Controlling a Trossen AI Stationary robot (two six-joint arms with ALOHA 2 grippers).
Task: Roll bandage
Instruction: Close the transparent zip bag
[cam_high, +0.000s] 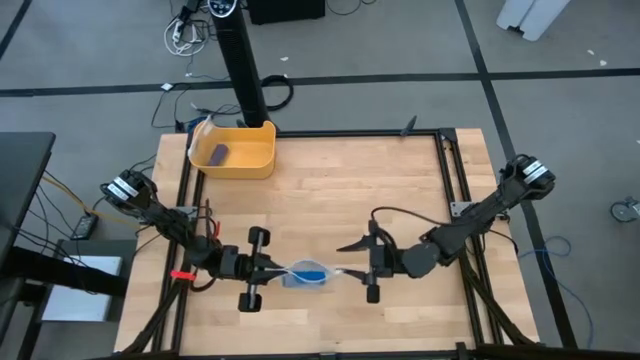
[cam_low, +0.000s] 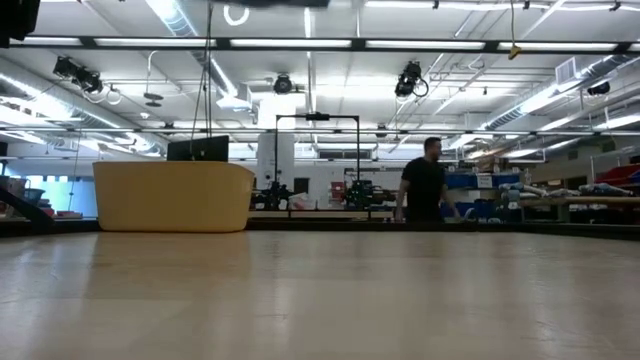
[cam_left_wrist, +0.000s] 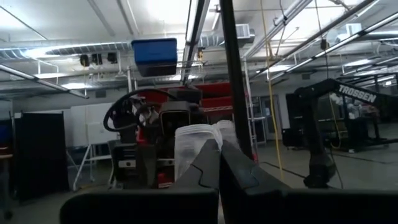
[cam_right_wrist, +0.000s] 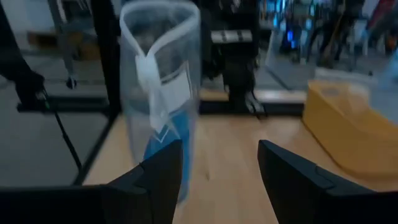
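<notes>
A clear crinkled plastic bag (cam_high: 308, 272) with the bright blue bandage (cam_right_wrist: 163, 146) inside it hangs between my two grippers over the table's near middle. My left gripper (cam_high: 272, 268) is shut on the bag's left end. My right gripper (cam_high: 346, 260) stands open just right of the bag. In the right wrist view the bag (cam_right_wrist: 160, 74) rises in front of one of the two spread fingers (cam_right_wrist: 163, 171). The low view shows not the bag but dark parts of an arm at its top edge. My left gripper pinches the bag's left end (cam_left_wrist: 194, 142) between its two shut fingers, coming from the table's left and slanting upward. The bag sticks out past the fingertips toward my right gripper, clear of the table. My right gripper: its one finger overlaps the bag's lower part (cam_right_wrist: 174, 180); I cannot tell whether they touch.
A yellow bin (cam_high: 236, 152) holding a small dark purple block (cam_high: 220, 153) stands at the table's far left, next to a black pole (cam_high: 243, 70). Bare wood lies around both grippers. A person (cam_low: 425, 182) stands in the room beyond the table.
</notes>
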